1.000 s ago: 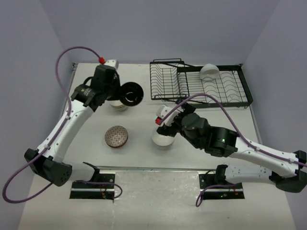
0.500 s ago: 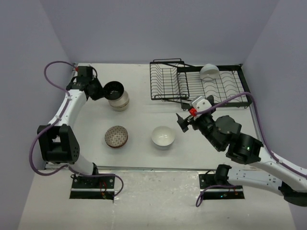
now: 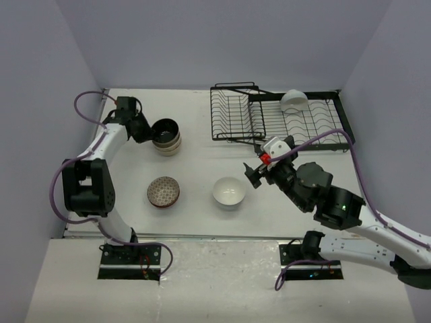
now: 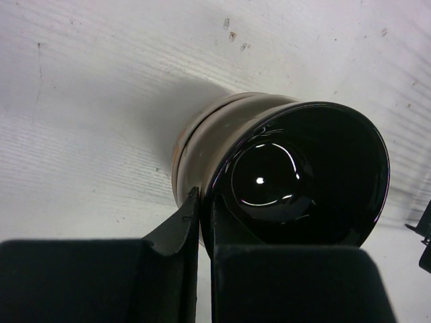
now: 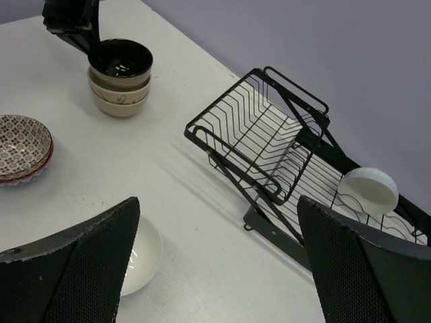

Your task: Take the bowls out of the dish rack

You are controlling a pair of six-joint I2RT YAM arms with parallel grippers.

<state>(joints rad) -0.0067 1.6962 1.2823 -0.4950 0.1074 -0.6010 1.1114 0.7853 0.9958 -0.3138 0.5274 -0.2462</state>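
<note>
The left gripper (image 4: 202, 217) is clamping the rim of the dark bowl (image 4: 306, 168); the right gripper (image 3: 254, 172) is hovering, jaws released, between white bowl (image 3: 229, 192) and rack (image 3: 310, 121).

Open table (image 3: 202, 145) runs between bowl stack (image 3: 166, 140) and dish rack (image 3: 236, 111); left gripper (image 3: 151, 132) blocks the stack's left side, right arm (image 3: 316, 195) fronts the rack

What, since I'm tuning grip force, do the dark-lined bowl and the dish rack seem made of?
Dark-lined bowl: probably glazed ceramic; its black inside is glossy and mirrors sharp light spots. Dish rack: thin black wire, likely coated metal, with a duller, even sheen; the coating itself cannot be confirmed from here.
</note>
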